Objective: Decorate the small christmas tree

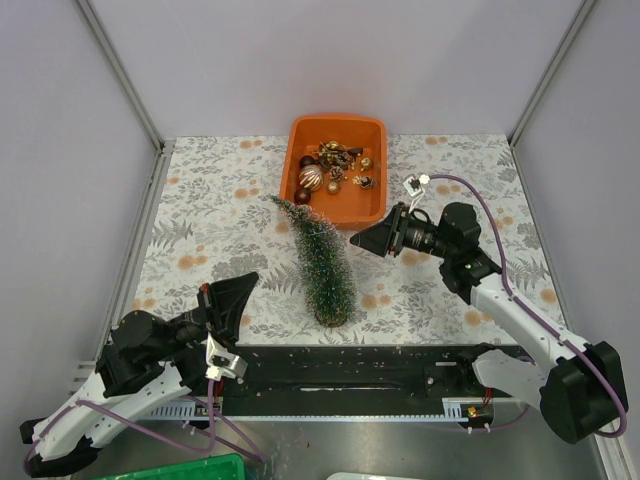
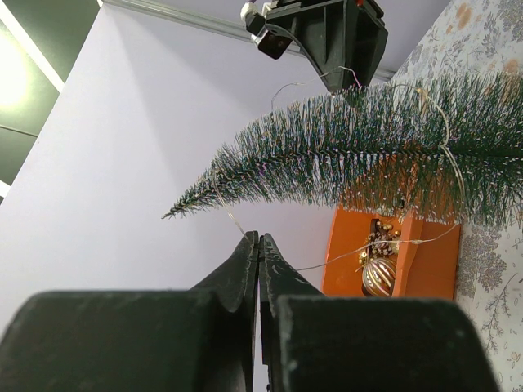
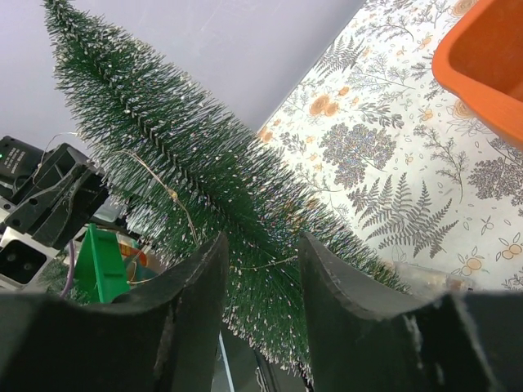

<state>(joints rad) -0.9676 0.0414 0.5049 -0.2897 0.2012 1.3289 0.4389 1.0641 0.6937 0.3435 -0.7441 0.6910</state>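
The small christmas tree is seen mid-table, just near the orange tray. The left gripper is pressed together, near-left. The right gripper is parted, empty, beside the tree's right.

you have no legible text, label, brand, number or sign in any view — top, left wrist or right wrist. the table cover carries a floral print only — no characters can be read on it.
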